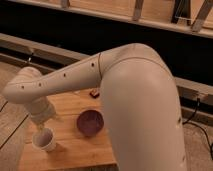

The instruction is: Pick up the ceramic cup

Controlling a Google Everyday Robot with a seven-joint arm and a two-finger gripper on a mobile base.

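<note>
**A:** White plastic is what we meet first. The arm bulks large on the near right, and its thinner part runs off to the left over the table.

**B:** The table is pale wood, as we see it. What sits nearest on it?

**A:** The cup. It is white and stands upright close to the table's front left corner, mouth facing up.

**B:** Where is the gripper against it?

**A:** Right above it, as we read it. The wrist turns down from the arm's left end, and the gripper hangs over the cup's mouth with its tip down at the rim on the left side. We cannot tell whether it touches the cup or reaches inside.

**B:** Is it open or closed? Does it hold anything?

**A:** It is partly open. We cannot tell whether it holds anything, because the wrist covers it from our side. The cup stands on the wood.

**B:** And further back?

**A:** To the right of the cup and a little farther in lies the bowl. It is wide and dark purple, apart from both the cup and the gripper. Behind the bowl, near the table's far edge, we see a small dark red thing just beside the arm. Beyond that, grey rails run in front of a dark wall.
</note>
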